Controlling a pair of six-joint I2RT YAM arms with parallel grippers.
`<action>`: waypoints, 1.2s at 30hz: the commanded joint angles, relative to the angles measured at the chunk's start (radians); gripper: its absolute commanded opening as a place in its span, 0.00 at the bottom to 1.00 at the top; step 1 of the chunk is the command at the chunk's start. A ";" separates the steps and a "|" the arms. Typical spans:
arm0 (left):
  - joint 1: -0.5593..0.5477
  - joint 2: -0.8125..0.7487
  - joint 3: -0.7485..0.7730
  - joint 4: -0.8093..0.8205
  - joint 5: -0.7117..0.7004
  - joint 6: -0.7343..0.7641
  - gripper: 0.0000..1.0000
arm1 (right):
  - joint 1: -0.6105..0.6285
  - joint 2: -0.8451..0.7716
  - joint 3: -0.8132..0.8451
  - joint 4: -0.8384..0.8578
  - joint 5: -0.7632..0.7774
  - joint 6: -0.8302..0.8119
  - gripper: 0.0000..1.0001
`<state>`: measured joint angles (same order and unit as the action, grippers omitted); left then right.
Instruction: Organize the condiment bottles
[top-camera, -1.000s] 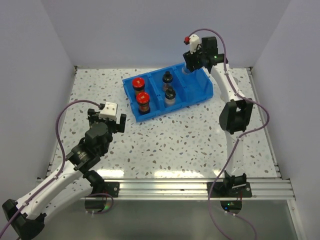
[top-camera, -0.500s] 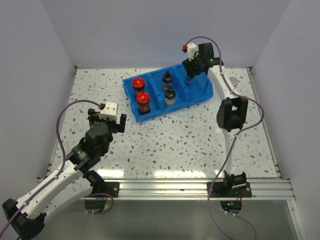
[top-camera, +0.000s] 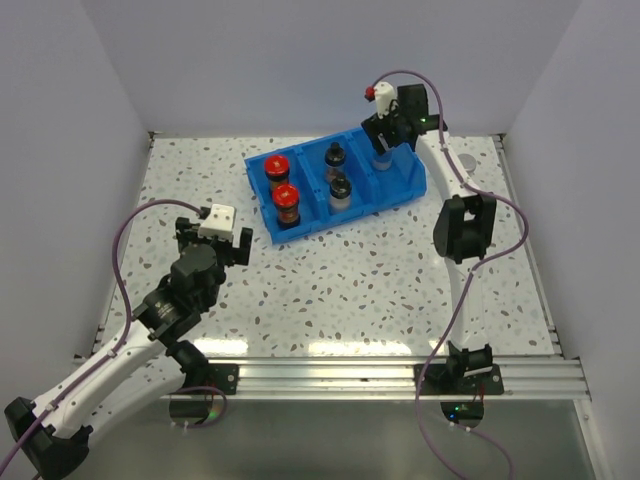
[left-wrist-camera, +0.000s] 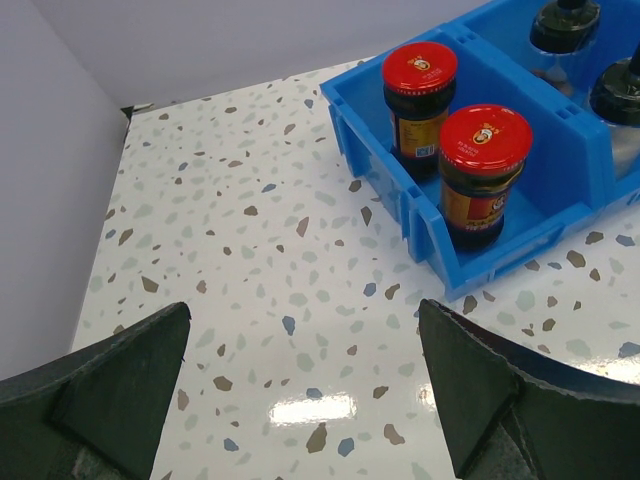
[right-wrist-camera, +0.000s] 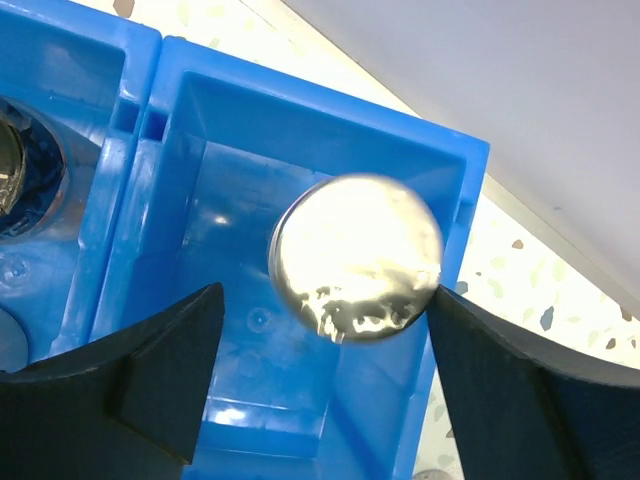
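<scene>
The biggest risk is the silver-capped jar (right-wrist-camera: 355, 257) getting knocked over. In the right wrist view, one finger (right-wrist-camera: 520, 380) of the right gripper (top-camera: 385, 138) lies right against the edge of the cap, while the other finger (right-wrist-camera: 150, 370) is well apart from it. If the arm pulled away sideways rather than straight up, that near finger would likely catch the cap and tip the jar against the wall of the blue bin (right-wrist-camera: 300, 120). The view is from directly above, so it does not show whether the jar's base rests flat on the bin floor; if it does not, the jar could drop and wobble. The jar is in the bin's right compartment, near one side wall. It looks upright, with its long axis vertical and its cap pointing up at the wrist camera, though the cap is blurred. The right gripper is spread wide and grips nothing. The left gripper (left-wrist-camera: 305, 320) is also spread wide and empty, well above the speckled table (left-wrist-camera: 250, 260) near the bin's left end, where two red-capped jars (left-wrist-camera: 485, 175) stand upright. Two black-capped jars (top-camera: 340, 188) fill the middle compartment. What looks like a second silver-capped jar is partly visible on the table right of the bin.
</scene>
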<state>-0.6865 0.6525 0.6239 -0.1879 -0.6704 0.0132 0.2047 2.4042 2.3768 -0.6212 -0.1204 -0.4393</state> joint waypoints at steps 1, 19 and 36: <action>0.005 -0.007 -0.004 0.030 -0.024 0.016 1.00 | -0.001 -0.040 0.013 0.051 0.013 -0.007 0.86; 0.005 -0.060 -0.001 0.025 -0.001 0.008 1.00 | -0.065 -0.597 -0.488 0.144 -0.085 0.085 0.94; 0.005 -0.088 0.003 0.022 0.043 -0.001 1.00 | -0.301 -0.915 -1.100 0.273 0.031 0.332 0.93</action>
<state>-0.6865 0.5716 0.6239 -0.1883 -0.6388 0.0189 -0.0769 1.5181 1.3010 -0.4267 -0.1368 -0.2047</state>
